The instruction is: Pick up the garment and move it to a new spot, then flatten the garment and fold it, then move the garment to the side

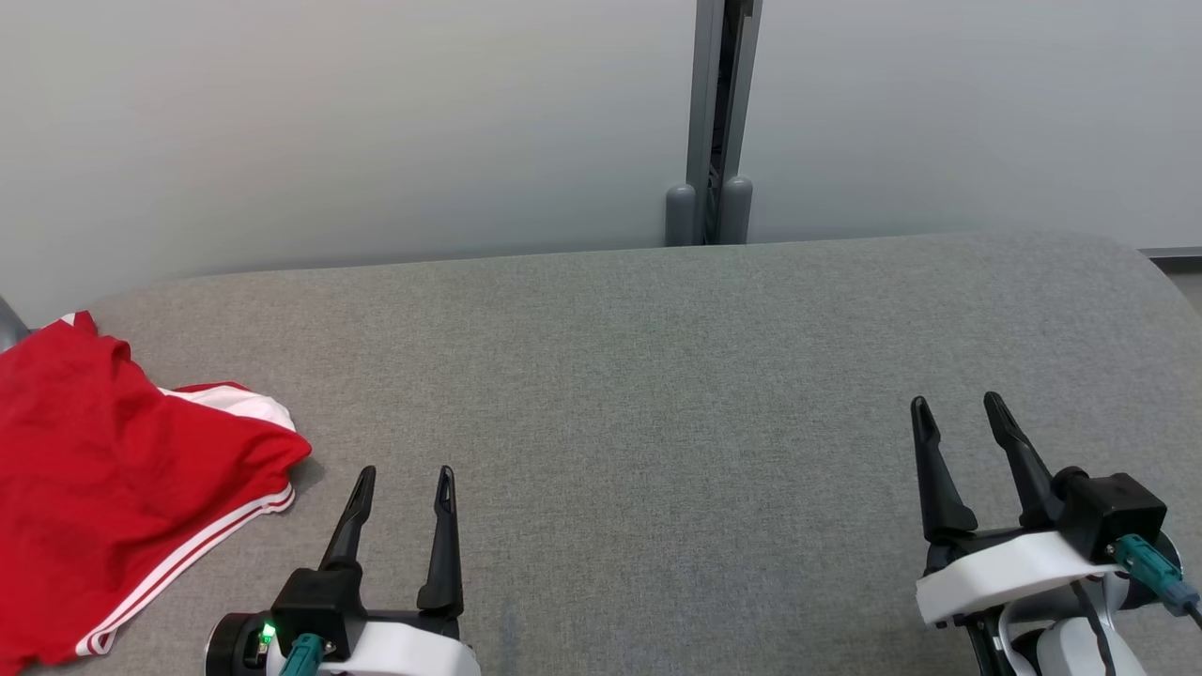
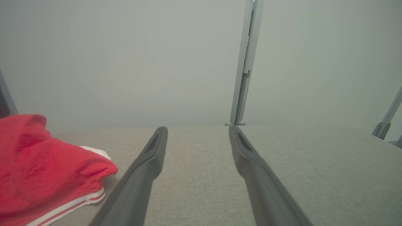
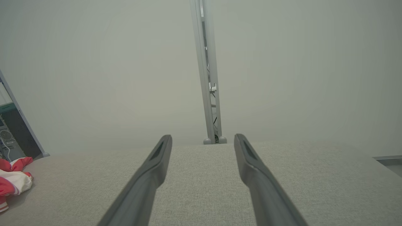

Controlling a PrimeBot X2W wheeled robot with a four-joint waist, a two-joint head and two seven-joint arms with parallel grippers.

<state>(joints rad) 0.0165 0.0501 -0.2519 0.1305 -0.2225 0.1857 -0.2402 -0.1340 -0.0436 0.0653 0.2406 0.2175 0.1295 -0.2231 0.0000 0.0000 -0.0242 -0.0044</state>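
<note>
Garment [image 1: 113, 469] lay bunched at lower left on the bench [image 1: 657, 376]; both jaws stood apart, empty. We judged the left jaws should pinch its striped hem [image 1: 188, 566], not the bulk.

Our left gripper [image 1: 406, 474] holds its two dark fingers [image 1: 441, 535] parted wide, tips pointing straight ahead. Behind the fingers sit the white wrist shell [image 1: 413, 654], a lit green light [image 1: 268, 634] and a teal plug [image 1: 302, 654]. Our right gripper [image 1: 956, 404] is spread just as wide, its fingers [image 1: 939, 488] leaning slightly toward the left pair, with its own white shell [image 1: 1005, 568] and teal plug [image 1: 1150, 563] behind them.
</note>
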